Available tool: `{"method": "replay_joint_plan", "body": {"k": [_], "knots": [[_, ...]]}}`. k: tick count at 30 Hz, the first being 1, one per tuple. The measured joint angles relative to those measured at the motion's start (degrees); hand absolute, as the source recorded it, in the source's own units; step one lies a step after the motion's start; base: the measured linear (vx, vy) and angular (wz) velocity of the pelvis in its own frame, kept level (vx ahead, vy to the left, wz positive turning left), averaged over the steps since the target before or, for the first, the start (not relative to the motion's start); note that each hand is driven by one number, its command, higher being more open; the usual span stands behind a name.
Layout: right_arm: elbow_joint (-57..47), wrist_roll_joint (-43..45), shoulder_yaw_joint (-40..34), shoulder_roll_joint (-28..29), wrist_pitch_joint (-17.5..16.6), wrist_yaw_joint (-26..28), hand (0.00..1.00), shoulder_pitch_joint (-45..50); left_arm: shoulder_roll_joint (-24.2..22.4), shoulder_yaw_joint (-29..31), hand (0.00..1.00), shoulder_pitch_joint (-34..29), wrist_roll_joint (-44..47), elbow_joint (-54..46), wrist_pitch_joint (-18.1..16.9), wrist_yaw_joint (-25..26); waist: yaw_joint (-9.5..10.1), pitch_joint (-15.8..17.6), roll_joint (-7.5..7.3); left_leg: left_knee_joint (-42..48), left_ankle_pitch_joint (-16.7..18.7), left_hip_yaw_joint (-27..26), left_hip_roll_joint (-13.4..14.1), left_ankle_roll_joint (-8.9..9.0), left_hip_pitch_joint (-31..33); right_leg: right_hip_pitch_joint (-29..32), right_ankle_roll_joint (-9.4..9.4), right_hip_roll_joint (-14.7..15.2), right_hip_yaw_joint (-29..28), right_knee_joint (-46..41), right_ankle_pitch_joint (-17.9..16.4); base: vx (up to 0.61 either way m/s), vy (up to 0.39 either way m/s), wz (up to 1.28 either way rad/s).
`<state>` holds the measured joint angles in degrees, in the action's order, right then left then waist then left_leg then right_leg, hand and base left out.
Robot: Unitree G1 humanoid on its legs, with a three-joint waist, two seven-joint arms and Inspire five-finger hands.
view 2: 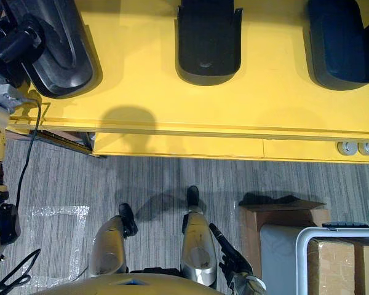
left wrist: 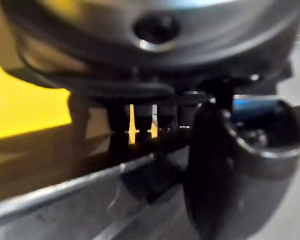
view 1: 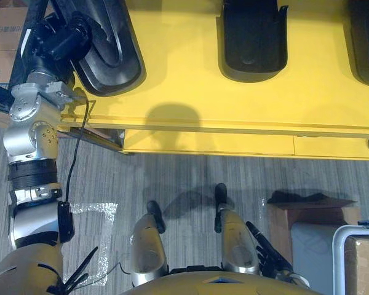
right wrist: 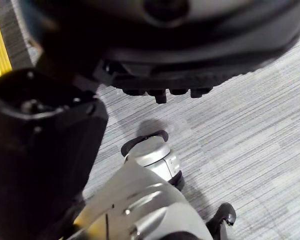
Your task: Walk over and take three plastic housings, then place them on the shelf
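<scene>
The left housing (view 1: 114, 55) lies at 11 o'clock on the yellow table (view 1: 190, 80), close to the table's left corner and front edge. The middle housing (view 1: 252, 43) sits at 12 o'clock and the right housing (view 2: 335, 43) at 1 o'clock, well apart from each other and untouched.

The left hand (view 1: 61, 37) is on the outer rim of the left housing. Whether it has closed on that rim I cannot tell, since the left wrist view shows it against the shell but not the grip. The right hand (view 1: 269, 251) hangs at 5 o'clock beside the leg, loose and wide, holding nothing.

The main risk is a one-ended hold. The shell looks long and smooth, so lifted from its rim it could swing, slip free, or scrape off the near corner onto the floor. Pulling it sideways could also drag it over the edge before it is secure.

On the floor, strips of clear tape at 7 o'clock are stuck down in a rectangular outline. A cardboard carton (view 1: 307, 212) at 4 o'clock could catch a step on the way to the shelf.
</scene>
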<state>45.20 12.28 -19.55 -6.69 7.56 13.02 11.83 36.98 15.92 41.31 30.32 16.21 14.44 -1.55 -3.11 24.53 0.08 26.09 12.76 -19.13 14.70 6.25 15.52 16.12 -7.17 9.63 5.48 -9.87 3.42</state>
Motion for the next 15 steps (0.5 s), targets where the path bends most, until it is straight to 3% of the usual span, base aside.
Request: {"method": "replay_joint_plan", "body": {"k": [7, 15], "knots": [[-0.52, 0.78, 0.92, -0.09, -0.28, -0.10, 1.00, 0.01, 2.37, -2.24, 1.00, 2.58, -7.16, 0.67, 3.27, 0.10, 0.02, 0.11, -0.14, 0.99, 0.29, -0.26, 1.07, 0.25, -0.03, 0.00, 0.08, -0.80, -0.33, -0.25, -0.04, -0.01, -0.008, -0.04], [-1.11, 1.75, 1.72, -0.17, 0.05, -0.30, 1.00, 0.15, 4.34, -3.93, 1.00, 4.40, -11.66, 1.88, 4.52, 0.00, 0.01, 0.13, -0.11, 1.62, 0.42, -0.93, 1.88, 0.43, 0.01, 0.81, 0.25, -1.37, -1.12, -1.22, -0.17, -0.01, 0.000, -0.05]]}}
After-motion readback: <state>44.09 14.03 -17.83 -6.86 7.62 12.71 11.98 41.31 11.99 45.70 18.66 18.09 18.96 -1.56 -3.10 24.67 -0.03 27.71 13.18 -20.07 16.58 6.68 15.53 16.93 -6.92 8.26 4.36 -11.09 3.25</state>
